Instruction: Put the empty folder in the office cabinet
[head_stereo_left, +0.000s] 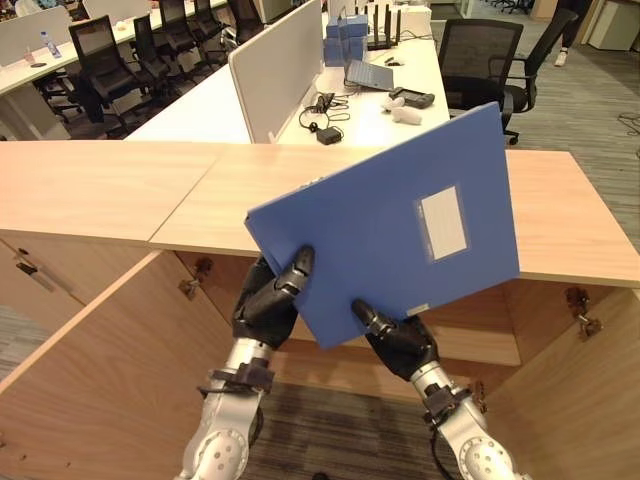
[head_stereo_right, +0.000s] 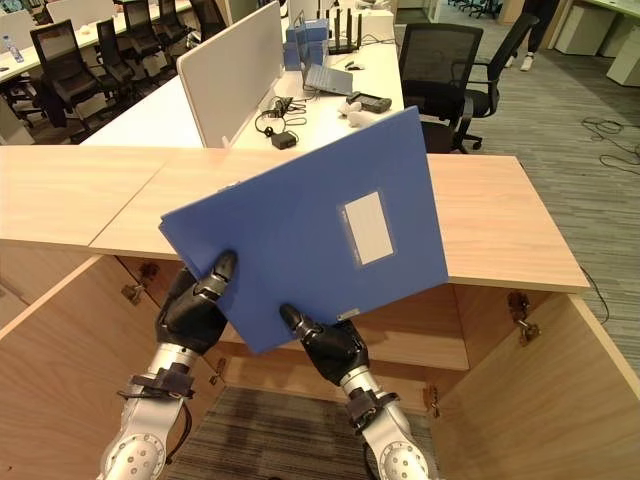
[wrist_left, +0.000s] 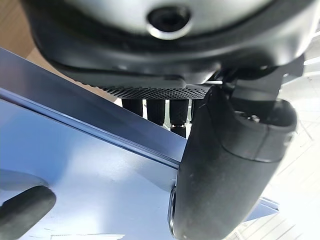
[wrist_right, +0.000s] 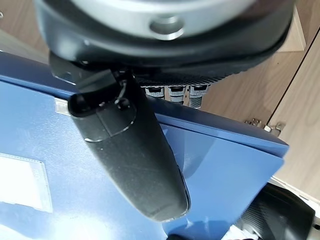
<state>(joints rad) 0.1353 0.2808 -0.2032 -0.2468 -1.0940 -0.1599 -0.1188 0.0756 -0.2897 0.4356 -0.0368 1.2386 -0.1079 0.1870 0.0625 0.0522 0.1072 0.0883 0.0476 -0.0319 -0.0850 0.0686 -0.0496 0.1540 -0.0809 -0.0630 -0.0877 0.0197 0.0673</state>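
The blue folder (head_stereo_left: 385, 225) is up in the air in front of the office cabinet (head_stereo_left: 120, 190), tilted, its white label pocket (head_stereo_left: 442, 223) facing out. Both arms carry it by its near lower edge: the left robot hand (head_stereo_left: 272, 300) is clamped on it with the thumb over the front, and the right robot hand (head_stereo_left: 398, 338) is still wide open, only propping it from below just beside. The cabinet doors (head_stereo_left: 100, 370) stand open below the wooden top. To do this well, I'd say it should lower the folder under the top, level it, and slide it in between the doors without clipping the hinges (head_stereo_left: 583, 320).
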